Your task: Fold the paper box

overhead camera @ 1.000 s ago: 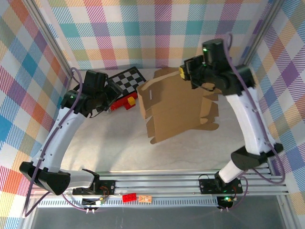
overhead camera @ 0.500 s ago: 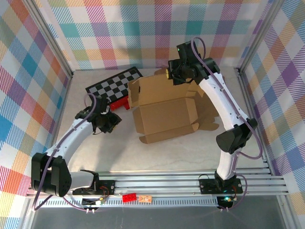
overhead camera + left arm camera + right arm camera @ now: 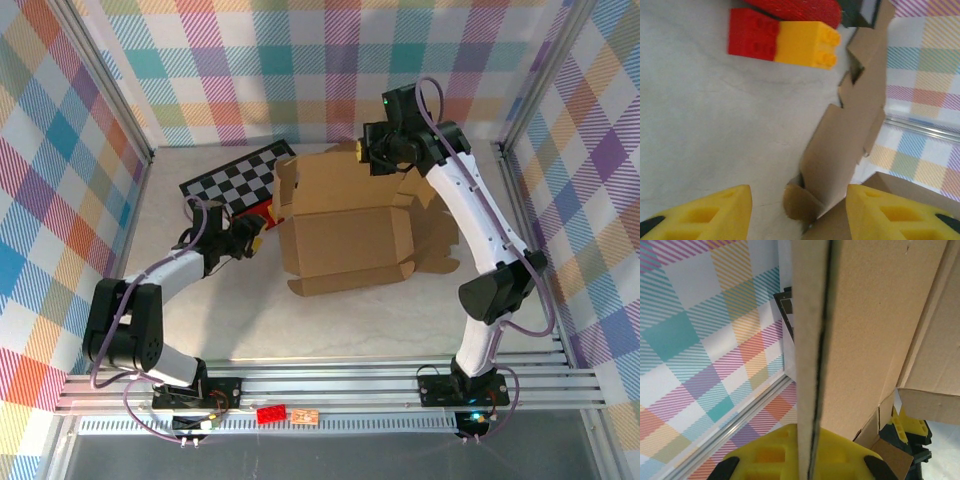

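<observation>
The brown paper box (image 3: 345, 238) lies half-formed on the table, its flaps loose around it. My right gripper (image 3: 374, 156) is shut on the box's raised back panel; in the right wrist view the panel's edge (image 3: 812, 340) runs straight down into the gripper (image 3: 807, 456). Low on the table at the box's left side is my left gripper (image 3: 256, 238). It (image 3: 798, 214) is open in the left wrist view, and a rounded side flap (image 3: 801, 202) lies between its yellow fingers (image 3: 715, 212) without touching them.
A black-and-white checkerboard (image 3: 236, 178) lies at the back left. A red-and-yellow toy brick (image 3: 785, 42) sits just beyond my left gripper, next to a red object (image 3: 258, 209). Plaid walls close in three sides. A small red brick (image 3: 270, 413) rests on the front rail.
The left arm came down from high up to the table and reached toward the box's left side. The right arm shifted left, and the box went from held up flat to resting on the table.
</observation>
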{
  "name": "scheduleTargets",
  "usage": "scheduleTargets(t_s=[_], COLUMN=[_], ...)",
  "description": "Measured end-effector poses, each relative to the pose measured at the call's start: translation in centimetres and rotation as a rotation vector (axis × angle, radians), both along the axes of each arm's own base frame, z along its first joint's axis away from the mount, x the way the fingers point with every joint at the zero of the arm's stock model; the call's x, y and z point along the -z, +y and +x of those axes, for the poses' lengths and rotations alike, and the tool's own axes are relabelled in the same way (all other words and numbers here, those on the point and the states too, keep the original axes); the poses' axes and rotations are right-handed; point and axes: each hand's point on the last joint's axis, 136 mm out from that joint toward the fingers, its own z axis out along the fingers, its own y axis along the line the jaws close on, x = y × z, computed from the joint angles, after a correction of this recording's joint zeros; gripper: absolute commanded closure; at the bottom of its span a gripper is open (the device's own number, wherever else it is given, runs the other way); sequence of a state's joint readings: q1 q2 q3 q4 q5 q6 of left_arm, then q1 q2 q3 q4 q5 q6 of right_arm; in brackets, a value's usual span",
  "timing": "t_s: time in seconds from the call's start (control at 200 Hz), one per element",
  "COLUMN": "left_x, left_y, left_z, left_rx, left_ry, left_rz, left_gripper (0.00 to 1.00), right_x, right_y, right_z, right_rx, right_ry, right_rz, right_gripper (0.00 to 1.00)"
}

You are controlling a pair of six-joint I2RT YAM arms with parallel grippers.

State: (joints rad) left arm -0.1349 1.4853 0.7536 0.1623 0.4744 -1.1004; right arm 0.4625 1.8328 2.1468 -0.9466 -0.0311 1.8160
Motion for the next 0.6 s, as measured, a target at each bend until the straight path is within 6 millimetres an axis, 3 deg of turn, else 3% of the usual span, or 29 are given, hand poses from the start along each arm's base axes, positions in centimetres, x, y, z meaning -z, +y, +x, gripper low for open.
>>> scheduleTargets(t_s=[0.15, 0.6], left_x=[-1.0, -0.7], left_y=[-1.0, -1.8], left_z=[0.8, 1.7], left_rx=[0.03, 0.037], left_ry=[-0.054, -0.079], left_rz=[-0.039, -0.062], left_gripper=[0.47, 0.38], right_x=[0.6, 0.3], right_y=[-0.3, 0.0], right_z=[0.2, 0.0], right_rx=[0.015, 0.014], right_ry=[0.017, 0.019], right_rz=[0.017, 0.051], right_gripper=[1.0, 1.0])
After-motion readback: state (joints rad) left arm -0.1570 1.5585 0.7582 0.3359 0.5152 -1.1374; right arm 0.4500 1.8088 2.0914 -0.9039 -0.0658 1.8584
